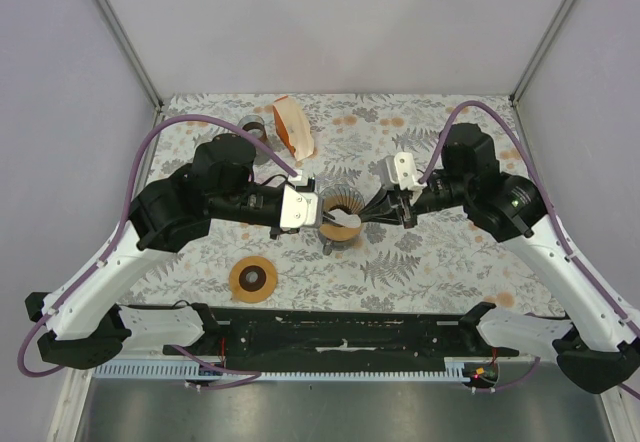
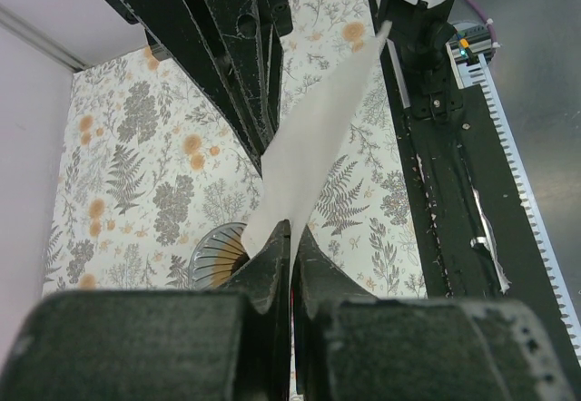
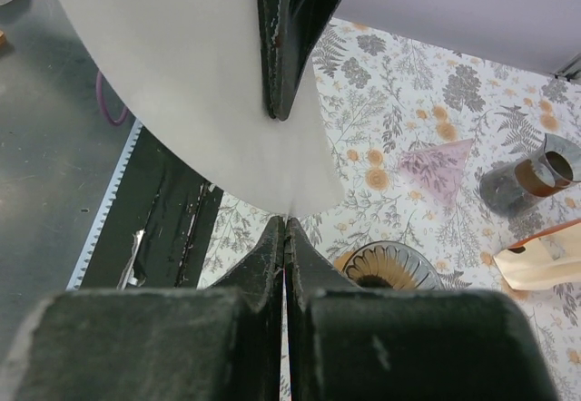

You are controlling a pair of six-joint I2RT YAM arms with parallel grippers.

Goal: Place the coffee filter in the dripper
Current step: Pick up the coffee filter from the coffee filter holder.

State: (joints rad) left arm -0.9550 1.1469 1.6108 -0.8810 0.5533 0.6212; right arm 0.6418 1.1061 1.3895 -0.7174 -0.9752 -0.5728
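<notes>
Both grippers were pinching the same coffee filter (image 3: 182, 74). The left gripper (image 2: 290, 242) had its fingers pressed together on one edge and the right gripper (image 3: 286, 229) was clamped on the opposite edge, with no gap visible between the fingers on either side.

In the top view the filter sat mid-frame, stretched between the two sets of tips high above the dripper (image 1: 345, 202). It wasn't seated. In both wrist views the paper looked flat, not opened into a cone.

Risks as I read them:
- Tearing: two hard pinches on one thin sheet, so any pull apart or twist between the arms would likely rip it at a fingertip.
- Bad seating: lowered flat, it would probably bridge the rim or wedge in edge-on instead of lining the cone.
- Drop-off: if one side let go first, the sheet could swing off the other fingers and land on the table (image 1: 450, 252) beside the dripper.
- Tipping: once the fingertips were down at the rim, a low or sideways push could shove or tip the dripper.

How much paper each pinch held was hard to tell. A shallow bite could slip.
</notes>
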